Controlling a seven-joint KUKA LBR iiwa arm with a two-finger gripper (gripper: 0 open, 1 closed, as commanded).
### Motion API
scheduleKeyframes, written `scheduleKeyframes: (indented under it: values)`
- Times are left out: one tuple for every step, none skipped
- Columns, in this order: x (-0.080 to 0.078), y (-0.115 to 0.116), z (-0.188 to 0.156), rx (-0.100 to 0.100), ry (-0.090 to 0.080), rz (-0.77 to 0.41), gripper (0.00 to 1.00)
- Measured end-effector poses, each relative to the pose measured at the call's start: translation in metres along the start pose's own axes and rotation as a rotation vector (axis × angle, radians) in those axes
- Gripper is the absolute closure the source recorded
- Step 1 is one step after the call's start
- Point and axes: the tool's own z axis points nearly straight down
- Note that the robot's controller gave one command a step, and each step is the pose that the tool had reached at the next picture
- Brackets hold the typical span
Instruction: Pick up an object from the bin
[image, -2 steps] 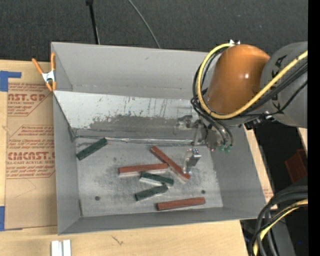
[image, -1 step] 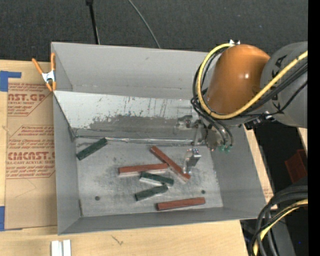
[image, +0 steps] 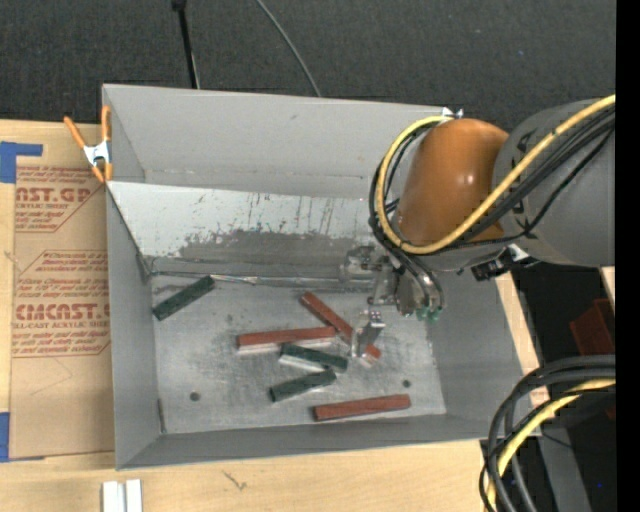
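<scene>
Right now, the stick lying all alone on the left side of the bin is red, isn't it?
Not red. The camera view shows that the stick lying alone on the left side of the bin is dark green.

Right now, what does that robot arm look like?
A thick grey arm with a rounded orange cover, yellow and black cables looping around it, and a small silvery metal gripper at its end.

Arm (image: 565, 190) reaches in over right edge of the bin (image: 250, 140), orange wrist cover (image: 450, 185) ringed by yellow cables (image: 383, 185), tool (image: 367, 338) low near floor, right of centre.
</scene>
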Motion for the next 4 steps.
scheduleKeyframes:
  values:
    - [-0.003,0.003,0.075,0.002,0.003,-0.028,0.00]
    - [-0.023,-0.002,0.111,-0.001,0.001,-0.017,1.00]
    - [-0.023,-0.002,0.111,-0.001,0.001,-0.017,1.00]
    - [-0.022,0.049,0.078,0.002,0.009,-0.011,1.00]
